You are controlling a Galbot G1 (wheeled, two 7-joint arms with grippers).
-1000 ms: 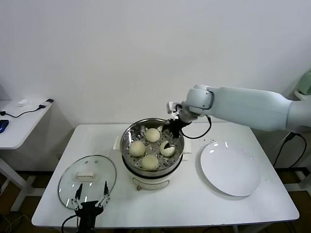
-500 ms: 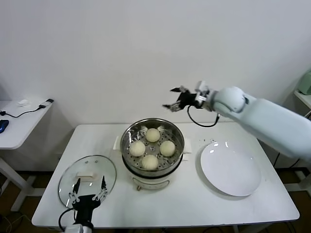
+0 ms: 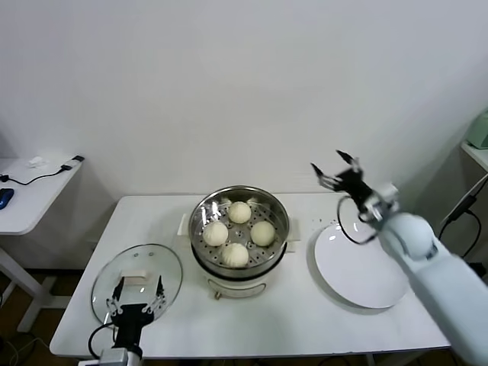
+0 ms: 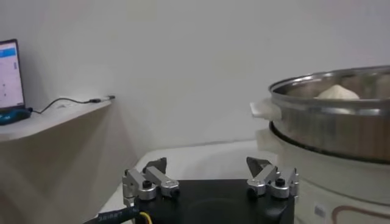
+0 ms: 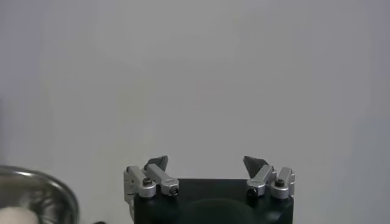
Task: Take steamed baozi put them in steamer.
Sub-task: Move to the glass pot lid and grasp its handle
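1. A white table stands against a bare white wall, with a higher side desk to the robot's left carrying a cable.
2. The steamer sits near the middle of the table, a shiny steel pot on a cream base, with its lid off.
3. All four buns lie on the perforated tray inside it, grouped in a rough diamond and close together (the left wrist view catches the top of one peeking over the rim).
4. The white plate just to the right of the steamer is bare, so loading looks done.
5. The glass lid lies flat on the table to the left of the pot; whether covering is wanted is not something the task says.
6. The right gripper hangs in the air above the far edge of the plate, well apart from the pot, fingers spread and holding nothing.
7. The left gripper hovers over the near edge of the lid, fingers also apart and empty; it does not touch the glass.
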